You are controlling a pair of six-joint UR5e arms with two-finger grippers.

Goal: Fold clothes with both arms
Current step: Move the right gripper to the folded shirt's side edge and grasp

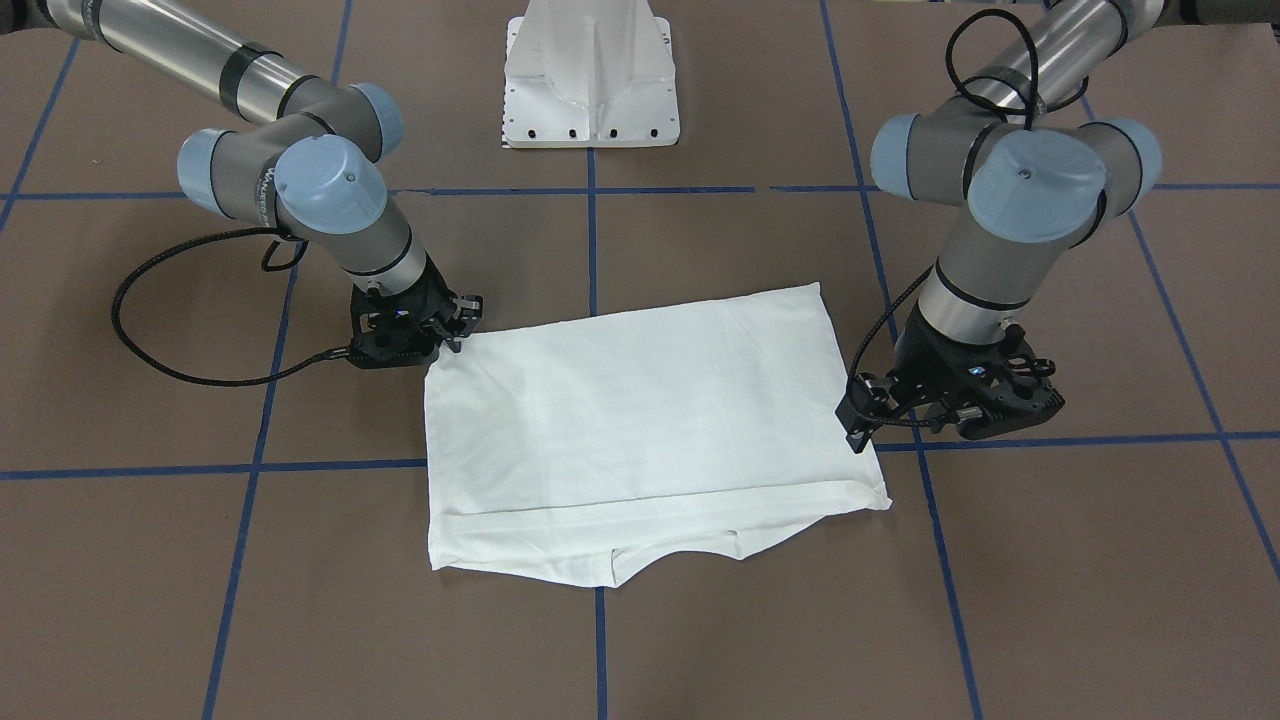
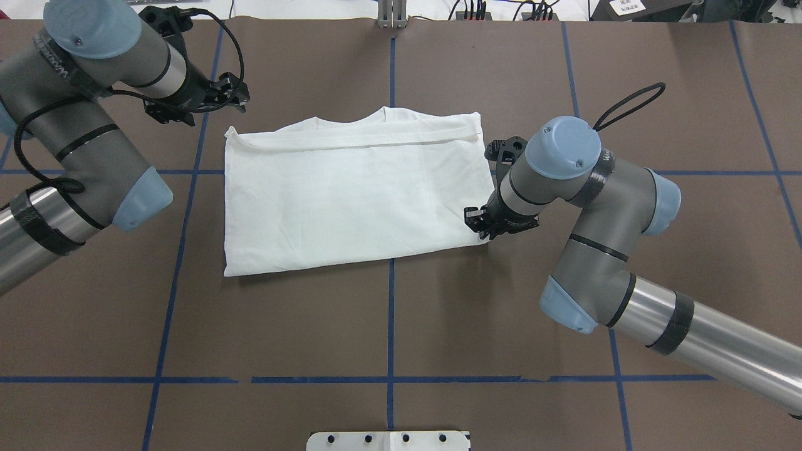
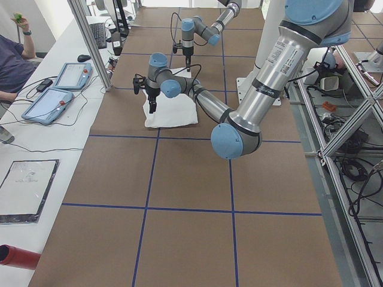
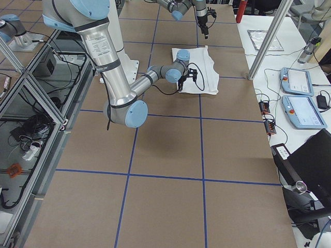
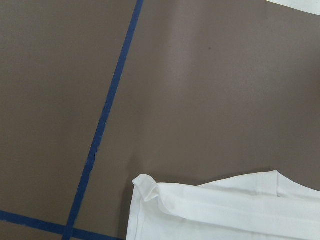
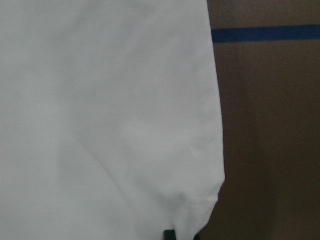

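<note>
Toward the worktop's (image 2: pixel 501 326) far edge, the folded white T-shirt (image 2: pixel 351 194) is lying flat. The right tool (image 2: pixel 481 224) is sitting at one corner, the left tool (image 2: pixel 235 97) hovering off the opposite; the right is closing, the left is wide open. Pinching one layer risks dragging folds apart. Across the brown surface blue tape (image 2: pixel 391 313) is running; tablets (image 3: pixel 52 103) are resting alongside.

- table (image 2: pixel 313 326): brown top, grid of blue tape lines (image 2: pixel 390 313)
- shirt (image 2: pixel 351 194): white, folded flat, overhead view centre toward 12 o'clock
- metal base (image 1: pixel 590 90): white, 6 o'clock edge, well apart from shirt
</note>
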